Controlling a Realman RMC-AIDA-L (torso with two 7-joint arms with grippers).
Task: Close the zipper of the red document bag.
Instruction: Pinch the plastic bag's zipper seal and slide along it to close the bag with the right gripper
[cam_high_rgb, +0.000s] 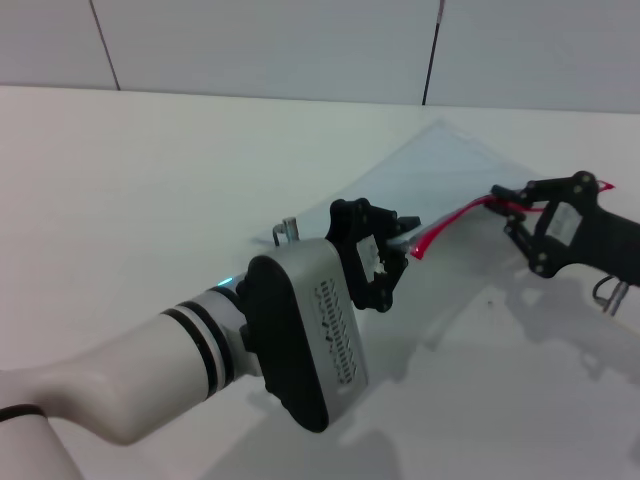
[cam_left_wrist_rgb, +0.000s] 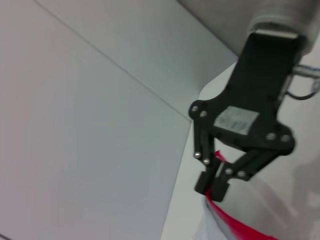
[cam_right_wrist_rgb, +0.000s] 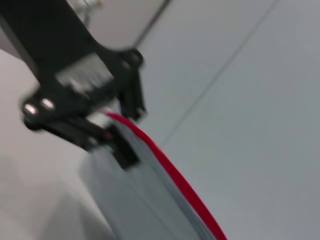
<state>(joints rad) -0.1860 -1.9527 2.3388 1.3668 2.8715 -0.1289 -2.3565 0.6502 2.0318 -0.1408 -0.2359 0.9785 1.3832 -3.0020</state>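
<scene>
Right, from the head cam I've got both arms on the red document bag (cam_high_rgb: 440, 165), which lies flat-ish on the white worktop (cam_high_rgb: 130, 190) w/ its red edge lifted off the surface. The zipper (cam_high_rgb: 447, 222) runs as a thin red strip between the two grippers. Left gripper (cam_high_rgb: 392, 247) sits at the near end of the strip, fingers pinched on the bag's edge there. Right gripper (cam_high_rgb: 506, 203) is partway along, fingers together on the red strip.

Left wrist cam shows what the head cam can't: the right gripper (cam_left_wrist_rgb: 214, 187) head-on, its fingers clamped tight on the zipper (cam_left_wrist_rgb: 237, 225), red strip trailing out from it. Right wrist cam gives the reverse: the left gripper (cam_right_wrist_rgb: 120, 135) gripping the bag (cam_right_wrist_rgb: 145, 210) at its edge, zipper (cam_right_wrist_rgb: 175, 180) running along the top of that edge. Slider itself I can't make out in any view.
</scene>
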